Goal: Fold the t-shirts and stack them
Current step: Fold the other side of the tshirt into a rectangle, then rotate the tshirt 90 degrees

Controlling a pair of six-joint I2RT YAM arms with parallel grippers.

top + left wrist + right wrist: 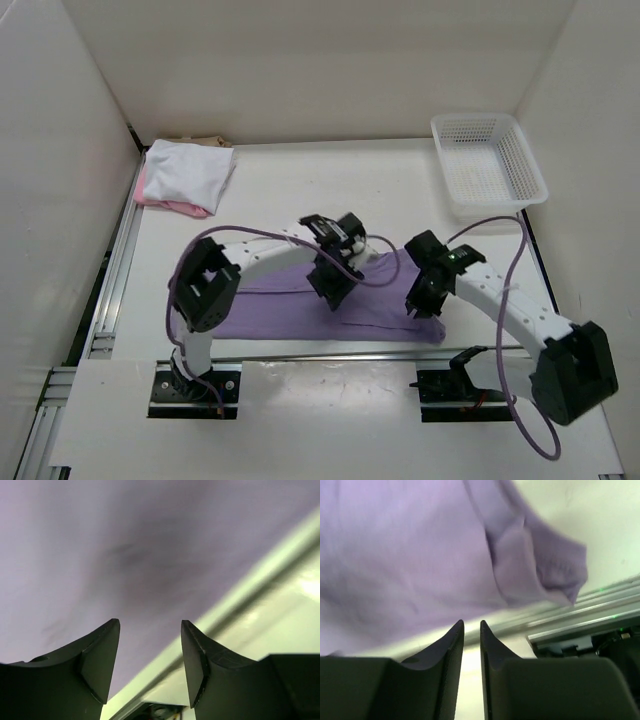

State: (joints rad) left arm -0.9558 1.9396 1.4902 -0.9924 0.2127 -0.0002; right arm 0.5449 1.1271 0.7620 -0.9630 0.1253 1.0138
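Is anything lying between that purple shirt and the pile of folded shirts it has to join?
Nothing visible does. The purple shirt lies at the near edge, the pile in the far left corner, with only bare table between. The white basket sits far right, off that path.

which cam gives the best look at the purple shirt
The top external view: it shows the lavender shirt laid out on the table, though the arms hide a good part of it. The left wrist view shows only a blurred close patch, and the right wrist view shows one bunched corner.
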